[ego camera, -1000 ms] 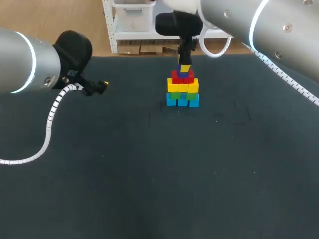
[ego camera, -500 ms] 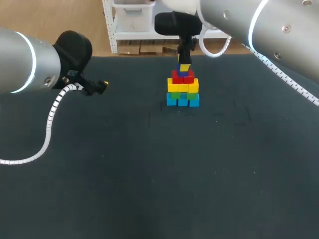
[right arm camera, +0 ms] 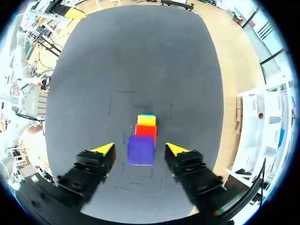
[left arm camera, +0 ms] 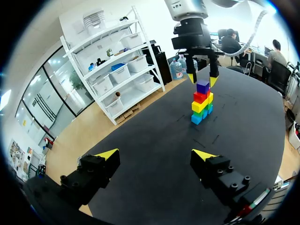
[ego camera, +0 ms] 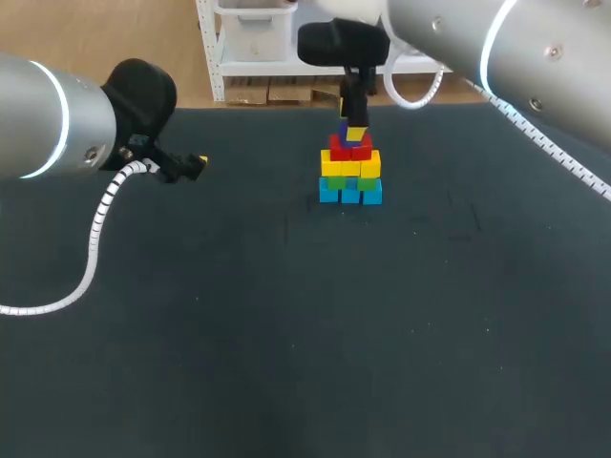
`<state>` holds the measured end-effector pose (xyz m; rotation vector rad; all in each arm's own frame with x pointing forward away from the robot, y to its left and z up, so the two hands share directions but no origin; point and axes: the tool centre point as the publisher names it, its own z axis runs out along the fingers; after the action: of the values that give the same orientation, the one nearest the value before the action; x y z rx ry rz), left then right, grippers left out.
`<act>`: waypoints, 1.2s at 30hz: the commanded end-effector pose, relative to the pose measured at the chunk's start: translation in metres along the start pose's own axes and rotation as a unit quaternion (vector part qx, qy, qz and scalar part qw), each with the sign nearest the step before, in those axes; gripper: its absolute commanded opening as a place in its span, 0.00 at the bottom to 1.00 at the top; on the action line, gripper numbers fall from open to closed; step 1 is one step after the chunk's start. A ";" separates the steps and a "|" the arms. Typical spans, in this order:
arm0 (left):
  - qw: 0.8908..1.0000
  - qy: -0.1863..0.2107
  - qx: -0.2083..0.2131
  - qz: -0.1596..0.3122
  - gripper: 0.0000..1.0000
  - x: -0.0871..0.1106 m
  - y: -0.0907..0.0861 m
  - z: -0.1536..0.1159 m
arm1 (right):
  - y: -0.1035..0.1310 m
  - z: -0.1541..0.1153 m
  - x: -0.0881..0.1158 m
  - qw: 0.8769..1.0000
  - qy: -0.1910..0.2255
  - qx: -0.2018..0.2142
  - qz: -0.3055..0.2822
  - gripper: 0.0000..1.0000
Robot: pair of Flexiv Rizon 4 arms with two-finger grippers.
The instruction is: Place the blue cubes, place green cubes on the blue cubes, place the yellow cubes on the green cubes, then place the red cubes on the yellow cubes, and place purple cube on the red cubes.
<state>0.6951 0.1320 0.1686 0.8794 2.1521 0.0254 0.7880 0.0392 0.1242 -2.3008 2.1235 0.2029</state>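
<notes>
A tower of cubes stands at the far middle of the table: blue cubes (ego camera: 350,193) at the base, then green cubes (ego camera: 349,180), yellow cubes (ego camera: 350,164) and red cubes (ego camera: 348,149). The purple cube (right arm camera: 140,150) rests on top of the red cubes (right arm camera: 146,131). My right gripper (right arm camera: 141,149) hangs straight over the tower, open. Its fingertips (right arm camera: 104,149) flank the purple cube with a gap on each side. My left gripper (left arm camera: 156,154) is open and holds nothing, well to the tower's left (ego camera: 196,162). From there the purple cube (left arm camera: 202,86) shows between the right gripper's (left arm camera: 202,79) tips.
The dark table (ego camera: 286,324) is bare around the tower. My right arm (ego camera: 496,48) comes over the far right corner, and my left arm (ego camera: 57,114) with its white coiled cable (ego camera: 95,239) hangs over the left side.
My right gripper's fingers have spread apart and let go of the purple cube, which stays on the red cubes. The left arm has not moved.
</notes>
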 end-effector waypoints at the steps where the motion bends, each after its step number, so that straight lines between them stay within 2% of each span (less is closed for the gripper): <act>1: 1.000 -0.001 0.001 0.000 1.00 0.000 0.001 0.000 | -0.004 -0.010 0.005 1.000 -0.021 -0.016 0.005 1.00; 10: 1.000 -0.001 0.001 0.000 1.00 0.000 0.001 0.000 | -0.004 -0.012 0.007 1.000 -0.028 -0.012 0.007 1.00; 13: 1.000 -0.001 0.001 0.000 1.00 0.000 0.001 0.000 | 0.002 -0.020 0.014 0.998 -0.053 0.008 0.013 1.00; 27: 1.000 -0.001 0.001 0.000 1.00 0.000 0.001 0.000 | 0.021 -0.046 0.060 0.987 -0.122 0.079 0.066 1.00; 34: 1.000 -0.001 0.001 0.000 1.00 0.000 0.001 0.000 | 0.030 -0.049 0.088 0.975 -0.161 0.108 0.105 1.00; 36: 1.000 -0.001 0.001 0.000 1.00 0.000 0.001 0.000 | 0.033 -0.048 0.098 0.970 -0.168 0.128 0.122 1.00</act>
<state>0.6951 0.1320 0.1686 0.8794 2.1521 0.0255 0.7903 -0.0509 0.1684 -1.9604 2.2506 0.4339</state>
